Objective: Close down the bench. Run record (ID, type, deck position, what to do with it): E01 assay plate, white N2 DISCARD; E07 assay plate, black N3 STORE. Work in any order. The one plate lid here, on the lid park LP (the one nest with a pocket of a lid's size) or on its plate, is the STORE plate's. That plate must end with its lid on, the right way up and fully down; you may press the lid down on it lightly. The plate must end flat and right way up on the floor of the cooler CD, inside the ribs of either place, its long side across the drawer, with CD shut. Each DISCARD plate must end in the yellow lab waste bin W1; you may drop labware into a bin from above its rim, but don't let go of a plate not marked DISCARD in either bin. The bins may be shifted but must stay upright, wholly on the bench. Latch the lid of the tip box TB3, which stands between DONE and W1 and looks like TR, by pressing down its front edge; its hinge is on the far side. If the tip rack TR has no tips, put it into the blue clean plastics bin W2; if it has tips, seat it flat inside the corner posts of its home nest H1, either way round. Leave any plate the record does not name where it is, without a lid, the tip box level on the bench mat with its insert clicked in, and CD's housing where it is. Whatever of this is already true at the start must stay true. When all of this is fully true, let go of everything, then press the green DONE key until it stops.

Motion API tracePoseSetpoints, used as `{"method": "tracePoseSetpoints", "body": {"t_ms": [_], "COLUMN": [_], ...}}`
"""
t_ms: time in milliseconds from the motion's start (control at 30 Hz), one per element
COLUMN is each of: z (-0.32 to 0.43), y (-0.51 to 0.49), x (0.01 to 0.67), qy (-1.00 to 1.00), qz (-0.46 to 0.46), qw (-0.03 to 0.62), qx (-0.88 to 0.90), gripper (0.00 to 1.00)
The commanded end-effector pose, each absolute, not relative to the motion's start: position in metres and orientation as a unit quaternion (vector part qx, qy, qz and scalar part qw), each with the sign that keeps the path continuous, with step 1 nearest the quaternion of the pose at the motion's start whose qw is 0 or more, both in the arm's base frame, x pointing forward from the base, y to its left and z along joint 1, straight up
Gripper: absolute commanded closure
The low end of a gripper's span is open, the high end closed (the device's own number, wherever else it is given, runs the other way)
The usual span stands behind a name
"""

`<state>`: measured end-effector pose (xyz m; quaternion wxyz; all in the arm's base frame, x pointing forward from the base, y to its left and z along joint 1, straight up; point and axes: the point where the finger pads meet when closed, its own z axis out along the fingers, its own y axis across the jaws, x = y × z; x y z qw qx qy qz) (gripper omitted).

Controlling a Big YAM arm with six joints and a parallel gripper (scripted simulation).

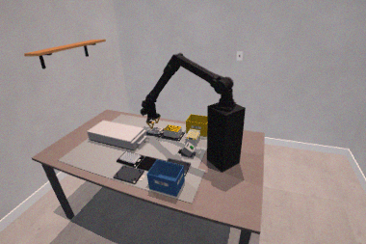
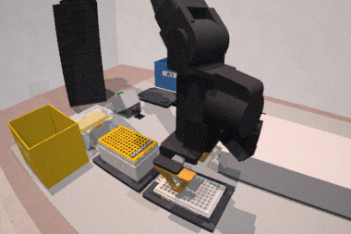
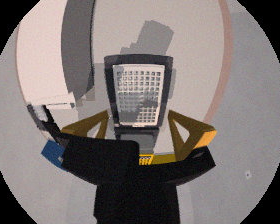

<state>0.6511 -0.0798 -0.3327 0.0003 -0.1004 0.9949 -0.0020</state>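
Observation:
My gripper [image 2: 187,175] [image 1: 151,122] [image 3: 138,113] is open and empty. It hangs just above the near end of the white assay plate [image 2: 205,197] [image 3: 140,90], its orange fingers spread to either side of the plate. The plate lies flat in a dark nest [image 2: 199,218]. The tip rack [image 2: 126,149] [image 1: 172,131] with a yellow top stands in the nest beside it. The yellow waste bin [image 2: 43,150] [image 1: 196,123] stands open beyond it. The tip box [image 2: 93,122] [image 1: 193,135] sits between the bin and the DONE key [image 1: 188,149]. The white cooler [image 1: 117,133] [image 2: 300,147] is shut.
The blue bin [image 1: 166,176] [image 2: 163,75] stands at the front of the mat. Several dark plates and nests [image 1: 137,163] lie left of it. The arm's black pedestal [image 1: 225,136] [image 2: 78,53] stands to the right of the yellow bin.

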Motion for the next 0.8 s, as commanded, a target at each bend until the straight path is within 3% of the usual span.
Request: {"method": "tracePoseSetpoints", "body": {"t_ms": [0,767], "z": [-0.326,-0.353], "y": [-0.082,-0.083], "x": [0.678,0.678], "qy": [0.995,0.995], "qz": [-0.006,-0.006], "qw": [0.027,0.027], "qx": [-0.093,-0.092], "gripper": [0.0,0.0]}}
